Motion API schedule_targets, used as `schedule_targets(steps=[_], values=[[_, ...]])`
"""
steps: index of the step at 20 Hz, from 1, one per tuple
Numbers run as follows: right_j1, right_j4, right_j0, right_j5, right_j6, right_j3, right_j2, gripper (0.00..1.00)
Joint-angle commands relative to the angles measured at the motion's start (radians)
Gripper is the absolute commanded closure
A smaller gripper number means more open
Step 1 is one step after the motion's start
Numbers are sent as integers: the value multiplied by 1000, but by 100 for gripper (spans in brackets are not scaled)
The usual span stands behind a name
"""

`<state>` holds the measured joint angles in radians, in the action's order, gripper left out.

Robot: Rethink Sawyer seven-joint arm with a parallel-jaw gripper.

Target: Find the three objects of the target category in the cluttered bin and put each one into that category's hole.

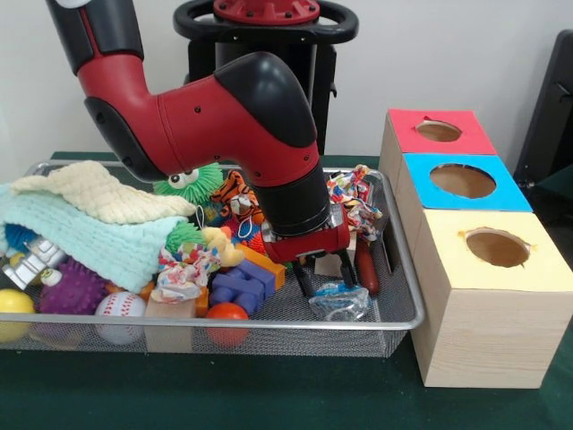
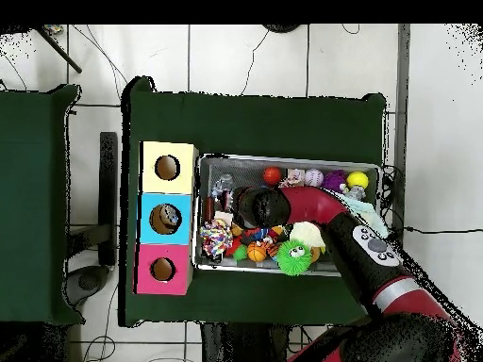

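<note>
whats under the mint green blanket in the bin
Poking out below the mint green blanket: a purple spiky ball, a blue spiky toy and a small robot figure. Anything deeper underneath is covered.

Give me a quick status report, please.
Pincer open, low inside bin, above crinkly wrapper. Nothing held. Three box holes unblocked.
</note>
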<state>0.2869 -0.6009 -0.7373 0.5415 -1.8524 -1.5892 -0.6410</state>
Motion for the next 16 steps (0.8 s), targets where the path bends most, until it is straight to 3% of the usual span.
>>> schedule_targets(steps=[1, 9, 16], values=[[-21, 10, 7, -50, -72, 49, 75, 0], [-24, 10, 8, -55, -71, 49, 76, 0], [20, 18, 41, -56, -133, 32, 131, 0]])
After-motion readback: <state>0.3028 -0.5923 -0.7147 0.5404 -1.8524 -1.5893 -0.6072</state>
